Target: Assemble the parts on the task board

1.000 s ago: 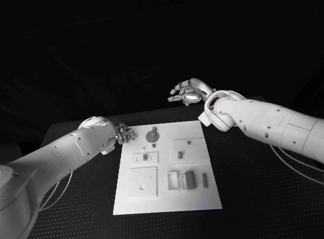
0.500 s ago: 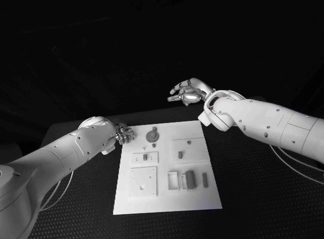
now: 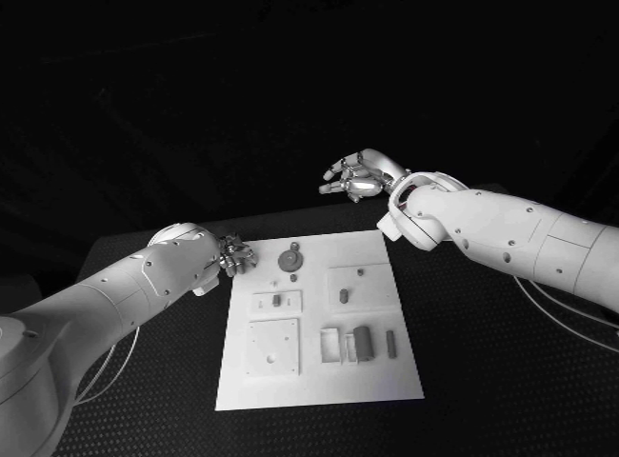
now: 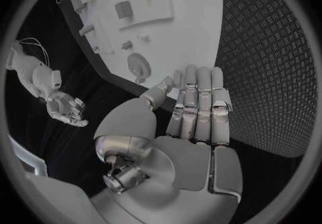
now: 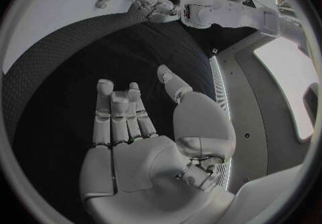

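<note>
left hand (image 3: 235,255): low at the task board's far left corner, just beside its edge; fingers bent and together, thumb close to the index finger, holding nothing (left wrist view (image 4: 195,127) shows bare palm).
task board (image 3: 378,381): white plate, middle of the table (image 3: 502,381), long side running near to far.
round part (image 3: 290,258): far left of the board, nearest the left hand; looks seated but can't tell for sure.
small parts, middle (image 3: 275,301): one sits on a small raised plate left of centre; another (image 3: 344,296) sits right of it.
near parts (image 3: 362,341): a few blocks grouped at near right, some upright, look loose.
right hand (image 3: 355,179): raised beyond the board's far edge, well apart from it; fingers together and slightly curled, palm bare (right wrist view (image 5: 144,143)).
progress: early, judging by this; neither hand holds a part, most pieces seem unassembled.
</note>
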Robot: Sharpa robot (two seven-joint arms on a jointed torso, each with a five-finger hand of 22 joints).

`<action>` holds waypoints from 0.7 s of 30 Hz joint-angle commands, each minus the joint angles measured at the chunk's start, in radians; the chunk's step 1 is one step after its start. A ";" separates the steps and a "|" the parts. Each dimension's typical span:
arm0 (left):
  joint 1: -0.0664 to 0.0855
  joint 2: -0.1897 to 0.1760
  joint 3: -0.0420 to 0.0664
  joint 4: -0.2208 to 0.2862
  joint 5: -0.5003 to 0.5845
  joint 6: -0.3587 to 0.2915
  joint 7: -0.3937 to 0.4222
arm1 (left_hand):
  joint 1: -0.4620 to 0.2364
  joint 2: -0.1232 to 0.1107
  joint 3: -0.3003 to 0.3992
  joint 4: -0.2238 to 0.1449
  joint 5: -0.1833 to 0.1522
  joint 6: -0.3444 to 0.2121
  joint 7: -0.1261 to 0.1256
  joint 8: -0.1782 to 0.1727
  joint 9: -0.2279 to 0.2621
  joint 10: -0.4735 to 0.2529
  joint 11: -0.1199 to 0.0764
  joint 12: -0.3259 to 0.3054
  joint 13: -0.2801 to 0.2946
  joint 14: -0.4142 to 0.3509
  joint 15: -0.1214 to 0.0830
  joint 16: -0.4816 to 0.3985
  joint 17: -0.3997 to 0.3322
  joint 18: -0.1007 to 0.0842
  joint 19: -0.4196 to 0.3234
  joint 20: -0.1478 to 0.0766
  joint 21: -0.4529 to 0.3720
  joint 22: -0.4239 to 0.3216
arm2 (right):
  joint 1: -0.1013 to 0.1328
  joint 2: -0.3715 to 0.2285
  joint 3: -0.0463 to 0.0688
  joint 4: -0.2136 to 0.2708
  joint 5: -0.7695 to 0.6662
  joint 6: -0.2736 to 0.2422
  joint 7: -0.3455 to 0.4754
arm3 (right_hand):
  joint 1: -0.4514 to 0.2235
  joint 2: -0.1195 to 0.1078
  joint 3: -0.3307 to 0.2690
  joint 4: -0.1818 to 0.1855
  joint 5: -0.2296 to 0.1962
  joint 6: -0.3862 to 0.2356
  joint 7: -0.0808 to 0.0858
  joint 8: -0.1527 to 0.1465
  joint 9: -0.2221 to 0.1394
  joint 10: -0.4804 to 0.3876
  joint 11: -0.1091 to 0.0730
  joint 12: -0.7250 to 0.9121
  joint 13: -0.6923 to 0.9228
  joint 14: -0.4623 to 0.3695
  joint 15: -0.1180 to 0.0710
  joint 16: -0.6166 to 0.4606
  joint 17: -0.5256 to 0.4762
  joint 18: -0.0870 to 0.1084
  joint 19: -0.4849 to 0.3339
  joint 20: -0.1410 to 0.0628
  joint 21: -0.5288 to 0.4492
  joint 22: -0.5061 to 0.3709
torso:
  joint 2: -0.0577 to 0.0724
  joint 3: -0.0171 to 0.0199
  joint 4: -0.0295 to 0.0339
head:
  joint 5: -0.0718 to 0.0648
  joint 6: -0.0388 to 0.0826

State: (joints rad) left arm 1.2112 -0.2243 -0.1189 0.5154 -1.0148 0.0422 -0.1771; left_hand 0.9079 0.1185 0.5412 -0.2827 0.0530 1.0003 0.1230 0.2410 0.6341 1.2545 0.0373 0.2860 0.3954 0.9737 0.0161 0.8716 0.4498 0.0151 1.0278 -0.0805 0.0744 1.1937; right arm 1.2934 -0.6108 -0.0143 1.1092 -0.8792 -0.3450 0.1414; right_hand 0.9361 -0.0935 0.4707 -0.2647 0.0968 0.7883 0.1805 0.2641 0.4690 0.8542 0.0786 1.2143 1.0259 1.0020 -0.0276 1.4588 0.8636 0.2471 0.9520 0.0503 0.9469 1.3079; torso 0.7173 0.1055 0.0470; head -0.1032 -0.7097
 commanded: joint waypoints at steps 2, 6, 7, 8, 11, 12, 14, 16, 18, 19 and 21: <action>0.001 -0.009 0.000 0.013 0.061 -0.010 0.002 | 0.007 0.004 0.012 -0.001 -0.004 0.011 -0.003 0.009 0.002 0.015 -0.003 -0.008 0.004 0.012 -0.001 0.009 0.005 -0.007 0.012 -0.001 0.005 0.004 | 0.000 -0.005 0.001 0.004 -0.001 0.008 0.005 | -0.009 0.001 -0.001 0.003 -0.002 0.002 0.008 -0.004 -0.001 -0.006 -0.001 0.004 -0.001 -0.009 -0.001 0.004 -0.001 0.015 0.002 -0.005 -0.006 0.010 | -0.001 -0.0006 0.0012 | 0.002 -0.001; 0.002 -0.028 0.001 0.036 0.145 -0.009 -0.014 | 0.012 0.007 0.018 -0.004 -0.004 0.021 -0.007 0.016 0.003 0.030 -0.008 -0.010 0.010 0.021 -0.006 0.015 0.013 -0.006 0.021 -0.006 0.008 0.010 | 0.000 -0.010 0.001 0.006 -0.001 0.007 0.004 | -0.009 0.001 -0.001 0.003 -0.002 0.002 0.008 -0.004 -0.001 -0.006 -0.001 0.004 -0.001 -0.009 -0.001 0.004 -0.001 0.015 0.002 -0.004 -0.007 0.010 | -0.001 -0.0015 0.0020 | 0.005 0.000; 0.002 -0.035 0.001 0.044 0.156 -0.012 -0.016 | 0.012 0.008 0.019 -0.004 -0.004 0.022 -0.008 0.017 0.004 0.033 -0.008 -0.010 0.011 0.023 -0.007 0.016 0.015 -0.006 0.022 -0.006 0.009 0.011 | 0.000 -0.011 0.001 0.007 -0.001 0.007 0.004 | -0.009 0.001 -0.001 0.003 -0.002 0.002 0.008 -0.004 -0.001 -0.006 -0.001 0.004 -0.001 -0.009 -0.001 0.004 -0.001 0.015 0.002 -0.004 -0.007 0.010 | -0.001 -0.0019 0.0023 | 0.005 0.001; 0.003 -0.040 0.001 0.051 0.166 -0.012 -0.017 | 0.013 0.009 0.020 -0.004 -0.004 0.024 -0.009 0.018 0.004 0.036 -0.009 -0.010 0.012 0.025 -0.008 0.017 0.016 -0.005 0.024 -0.007 0.010 0.013 | 0.000 -0.013 0.001 0.007 -0.001 0.007 0.004 | -0.010 0.001 -0.002 0.003 -0.002 0.002 0.008 -0.004 -0.001 -0.006 -0.001 0.004 -0.002 -0.009 -0.001 0.004 -0.001 0.015 0.002 -0.004 -0.007 0.010 | -0.001 -0.0015 0.0018 | 0.005 0.001; 0.003 -0.057 0.001 0.076 0.205 -0.014 -0.027 | 0.013 0.011 0.022 -0.004 -0.003 0.029 -0.011 0.022 0.004 0.044 -0.012 -0.011 0.016 0.031 -0.011 0.020 0.021 -0.005 0.029 -0.010 0.012 0.017 | 0.000 -0.016 0.001 0.007 0.000 0.008 0.004 | -0.010 0.001 -0.002 0.004 -0.002 0.002 0.008 -0.003 -0.001 -0.006 -0.001 0.004 -0.002 -0.009 -0.001 0.005 -0.001 0.015 0.002 -0.004 -0.007 0.010 | -0.001 -0.0017 0.0016 | -0.006 0.004; 0.004 -0.067 0.001 0.092 0.223 -0.015 -0.034 | 0.012 0.011 0.022 -0.004 -0.003 0.032 -0.012 0.023 0.005 0.047 -0.013 -0.012 0.017 0.033 -0.012 0.020 0.022 -0.005 0.031 -0.011 0.012 0.018 | 0.000 -0.017 0.001 0.007 0.000 0.008 0.004 | -0.010 0.001 -0.002 0.004 -0.002 0.002 0.008 -0.003 -0.001 -0.006 -0.001 0.004 -0.002 -0.009 -0.001 0.005 -0.001 0.015 0.002 -0.004 -0.007 0.010 | -0.001 -0.0018 0.0014 | -0.004 0.004; 0.006 -0.081 0.001 0.118 0.243 -0.023 -0.047 | 0.011 0.011 0.022 -0.004 -0.003 0.034 -0.013 0.025 0.005 0.051 -0.014 -0.013 0.019 0.035 -0.013 0.021 0.024 -0.006 0.034 -0.012 0.013 0.020 | 0.000 -0.018 0.001 0.005 0.000 0.008 0.005 | -0.010 0.001 -0.002 0.004 -0.002 0.002 0.008 -0.003 -0.001 -0.006 -0.001 0.004 -0.002 -0.009 -0.001 0.005 -0.001 0.015 0.002 -0.004 -0.007 0.010 | -0.001 -0.0023 0.0016 | -0.001 0.004; 0.010 -0.101 0.002 0.156 0.268 -0.033 -0.064 | 0.010 0.011 0.022 -0.004 -0.003 0.037 -0.015 0.027 0.005 0.055 -0.015 -0.014 0.021 0.038 -0.015 0.022 0.027 -0.006 0.036 -0.013 0.013 0.022 | 0.000 -0.020 0.001 0.003 0.000 0.008 0.005 | -0.010 0.001 -0.002 0.004 -0.002 0.002 0.008 -0.003 -0.001 -0.006 -0.001 0.004 -0.002 -0.009 -0.001 0.005 -0.002 0.015 0.001 -0.004 -0.007 0.010 | -0.002 -0.0033 0.0019 | 0.001 0.004; 0.016 -0.126 0.003 0.203 0.284 -0.050 -0.075 | 0.009 0.011 0.023 -0.005 -0.003 0.040 -0.016 0.029 0.005 0.061 -0.017 -0.015 0.024 0.042 -0.016 0.024 0.030 -0.006 0.040 -0.015 0.014 0.025 | 0.000 -0.021 0.001 0.001 0.000 0.008 0.005 | -0.010 0.001 -0.002 0.004 -0.002 0.002 0.008 -0.003 -0.001 -0.006 -0.001 0.005 -0.002 -0.009 -0.001 0.005 -0.002 0.015 0.001 -0.004 -0.007 0.010 | -0.003 -0.0044 0.0027 | 0.003 0.005; 0.018 -0.141 0.004 0.232 0.285 -0.067 -0.072 | 0.008 0.011 0.023 -0.005 -0.003 0.043 -0.017 0.030 0.005 0.065 -0.018 -0.016 0.026 0.045 -0.018 0.025 0.033 -0.006 0.042 -0.017 0.015 0.027 | 0.000 -0.021 0.000 0.000 0.000 0.009 0.005 | -0.010 0.001 -0.002 0.004 -0.002 0.002 0.008 -0.003 -0.001 -0.006 -0.001 0.005 -0.002 -0.009 -0.001 0.005 -0.002 0.015 0.001 -0.004 -0.007 0.010 | -0.003 -0.0040 0.0024 | 0.003 0.006; 0.024 -0.172 0.004 0.288 0.285 -0.108 -0.076 | 0.007 0.009 0.025 -0.006 -0.001 0.046 -0.019 0.032 0.005 0.072 -0.020 -0.018 0.030 0.052 -0.021 0.027 0.037 -0.005 0.048 -0.020 0.017 0.030 | 0.000 -0.021 0.000 -0.002 0.000 0.010 0.005 | -0.010 0.001 -0.002 0.004 -0.002 0.002 0.008 -0.003 -0.001 -0.006 -0.001 0.005 -0.002 -0.009 -0.001 0.005 -0.002 0.015 0.001 -0.004 -0.007 0.010 | -0.005 -0.0071 0.0041 | 0.002 0.008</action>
State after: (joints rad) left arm 1.2319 -0.3904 -0.1161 0.7839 -0.7835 0.0053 -0.2287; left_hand 0.9134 0.1238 0.5595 -0.2887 0.0491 1.0367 0.1086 0.2701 0.6374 1.3207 0.0143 0.2731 0.4246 1.0190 -0.0038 0.8944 0.4862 0.0149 1.0707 -0.1021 0.0860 1.2230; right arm 1.2932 -0.6318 -0.0143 1.1076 -0.8789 -0.3450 0.1409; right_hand 0.9361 -0.0935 0.4707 -0.2647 0.0968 0.7903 0.1781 0.2641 0.4691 0.8542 0.0786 1.2143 1.0252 1.0021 -0.0275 1.4588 0.8637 0.2413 0.9520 0.0503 0.9469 1.3079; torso 0.7146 0.1013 0.0495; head -0.1009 -0.7034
